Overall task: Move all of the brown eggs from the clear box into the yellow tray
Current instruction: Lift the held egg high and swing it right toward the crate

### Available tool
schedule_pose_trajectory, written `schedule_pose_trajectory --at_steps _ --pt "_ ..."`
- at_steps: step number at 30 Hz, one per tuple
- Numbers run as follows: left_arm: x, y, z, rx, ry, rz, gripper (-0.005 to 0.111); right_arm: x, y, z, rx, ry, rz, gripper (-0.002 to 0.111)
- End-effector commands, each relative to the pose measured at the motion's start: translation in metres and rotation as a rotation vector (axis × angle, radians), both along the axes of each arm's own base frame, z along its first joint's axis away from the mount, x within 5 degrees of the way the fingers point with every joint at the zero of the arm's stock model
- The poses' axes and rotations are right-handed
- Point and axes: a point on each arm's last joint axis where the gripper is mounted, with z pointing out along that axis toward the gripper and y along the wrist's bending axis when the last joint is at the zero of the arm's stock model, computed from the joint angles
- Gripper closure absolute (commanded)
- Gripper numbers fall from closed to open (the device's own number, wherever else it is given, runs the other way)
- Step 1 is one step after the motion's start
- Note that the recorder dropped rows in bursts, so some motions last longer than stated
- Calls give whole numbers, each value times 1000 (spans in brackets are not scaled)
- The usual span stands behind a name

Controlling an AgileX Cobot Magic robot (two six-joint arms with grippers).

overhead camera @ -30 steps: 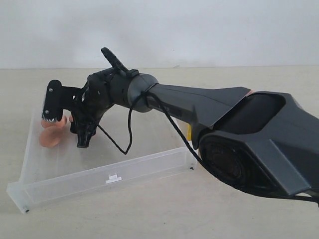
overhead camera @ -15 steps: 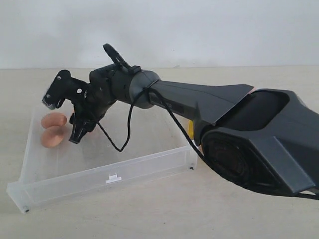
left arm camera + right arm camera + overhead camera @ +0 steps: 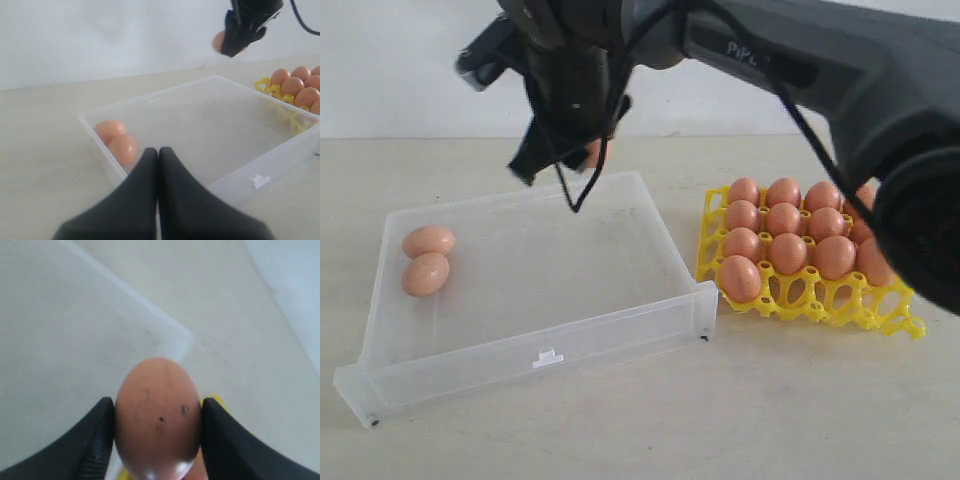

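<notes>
Risen from the clear box [image 3: 620,325], right fingers [image 3: 95,440] flank a brown egg [image 3: 157,415].

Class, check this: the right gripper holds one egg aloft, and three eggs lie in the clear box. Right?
Wrong count: the exterior view shows two brown eggs in the clear box, not three. The right gripper does hold one egg aloft.
</notes>
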Motion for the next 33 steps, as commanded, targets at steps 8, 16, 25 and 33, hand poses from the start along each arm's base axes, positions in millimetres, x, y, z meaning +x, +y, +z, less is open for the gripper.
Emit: schedule_pose_trajectory --at_steps 8,16,25,33 --pt "0 0 2 -11 -11 -1 111 -93 -119 19 465 -418 53 109" --pt "0 0 2 -11 -11 -1 111 -100 -277 -40 556 -645 -848 109" --pt "0 0 2 -11 -11 -1 111 -17 -320 -31 812 -433 -855 109" --pt "0 0 2 -11 -11 -1 111 17 -274 40 707 -500 -236 109"
